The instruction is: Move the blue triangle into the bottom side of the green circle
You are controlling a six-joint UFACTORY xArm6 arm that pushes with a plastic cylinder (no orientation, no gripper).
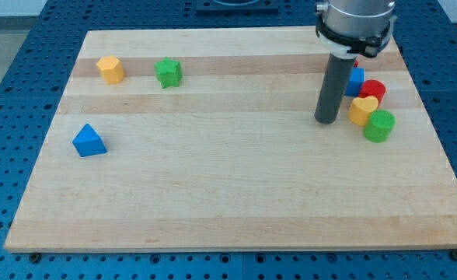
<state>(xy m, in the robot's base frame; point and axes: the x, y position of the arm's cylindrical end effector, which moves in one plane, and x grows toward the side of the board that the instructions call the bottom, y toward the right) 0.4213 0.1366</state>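
Eight small blocks lie on the desk (pixel 236 202), a pale wooden board with lengthwise grain and a slightly darker strip near the view's top. It rests on a blue perforated surface (pixel 11 47) that shows on every side. My tip (pixel 326 121) stands on the wood toward the view's upper right; it is a plain dark rod with no jaws, so it neither opens nor closes, and it holds nothing.

Just to the view's right of my tip sits a tight cluster: a yellow heart-shaped block (pixel 362 110) nearest, a green circle (pixel 379 125) touching it on the lower right, a red block (pixel 373 89) above it, and a blue block (pixel 356 81) and another red one partly hidden behind the rod. My tip is close to the yellow one, with a narrow gap between them.

Far toward the view's left of my tip, and a little lower, lies the blue triangle (pixel 88 141), alone. Also far left but higher are a green star-shaped block (pixel 168 72) and, beyond it, a yellow block (pixel 111 68) whose shape I cannot make out for certain.
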